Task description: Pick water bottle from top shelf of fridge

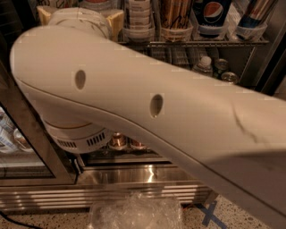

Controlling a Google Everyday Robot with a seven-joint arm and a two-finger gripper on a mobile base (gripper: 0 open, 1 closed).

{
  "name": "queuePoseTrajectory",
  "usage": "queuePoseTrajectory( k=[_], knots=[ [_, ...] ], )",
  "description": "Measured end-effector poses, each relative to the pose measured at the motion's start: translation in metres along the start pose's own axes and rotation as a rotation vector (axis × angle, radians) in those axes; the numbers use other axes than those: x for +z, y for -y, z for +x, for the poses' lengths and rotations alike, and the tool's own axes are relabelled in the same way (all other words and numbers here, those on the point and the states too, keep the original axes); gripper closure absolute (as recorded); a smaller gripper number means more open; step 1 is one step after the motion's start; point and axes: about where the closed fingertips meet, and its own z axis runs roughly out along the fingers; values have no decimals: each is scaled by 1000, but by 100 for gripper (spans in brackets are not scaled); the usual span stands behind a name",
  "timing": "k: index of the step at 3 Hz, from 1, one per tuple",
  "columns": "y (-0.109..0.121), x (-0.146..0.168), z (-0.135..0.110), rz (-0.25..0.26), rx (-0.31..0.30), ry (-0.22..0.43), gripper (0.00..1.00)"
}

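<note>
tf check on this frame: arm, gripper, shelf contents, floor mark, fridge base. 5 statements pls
1. The robot arm fills most of the view. True.
2. The gripper is in plain view in front of the shelves. False: the gripper is not in view anywhere; only the arm's white shell shows.
3. A Pepsi-logo container stands on the wire rack at upper right. True.
4. The floor mark at lower right is red. False: it is a blue tape cross.
5. The fridge has a wooden base. False: it is shiny steel.
</note>
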Motion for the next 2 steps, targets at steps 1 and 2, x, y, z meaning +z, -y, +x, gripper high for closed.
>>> queuePoseTrajectory(
  k=[1,2],
  knots=[
    [7,7,7,31,0,-9,28],
    [14,16,15,58,4,-13,36]
  ],
)
